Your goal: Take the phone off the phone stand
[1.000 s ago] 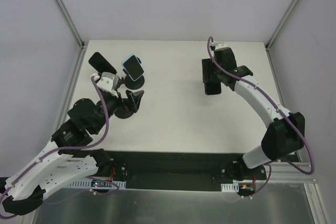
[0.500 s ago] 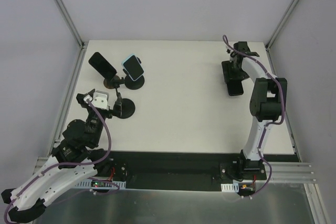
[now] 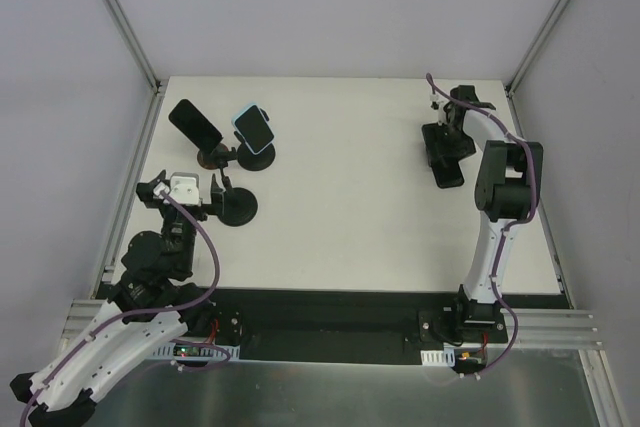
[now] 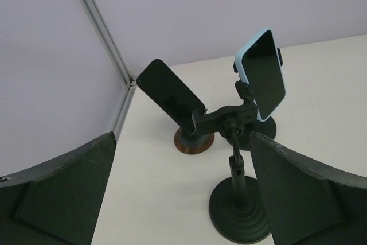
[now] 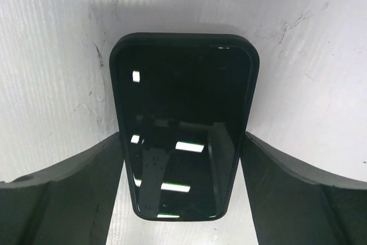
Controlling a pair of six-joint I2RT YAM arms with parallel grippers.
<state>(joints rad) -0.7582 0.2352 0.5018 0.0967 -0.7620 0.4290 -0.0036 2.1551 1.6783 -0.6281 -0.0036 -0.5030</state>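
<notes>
As left hand [image 3: 183, 193] (splayed) withdrew, phone [image 5: 183, 124] lies flat.

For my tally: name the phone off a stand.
The black phone flat on the table, far right; the blue-cased phone and other black phone sit in stands.

Pale lavender walls [image 3: 330, 7] are enclosing the white table [image 3: 340, 232] on its left, far and right sides. Aluminium posts [image 3: 120, 17] are rising from both far corners under soft, even light.
</notes>
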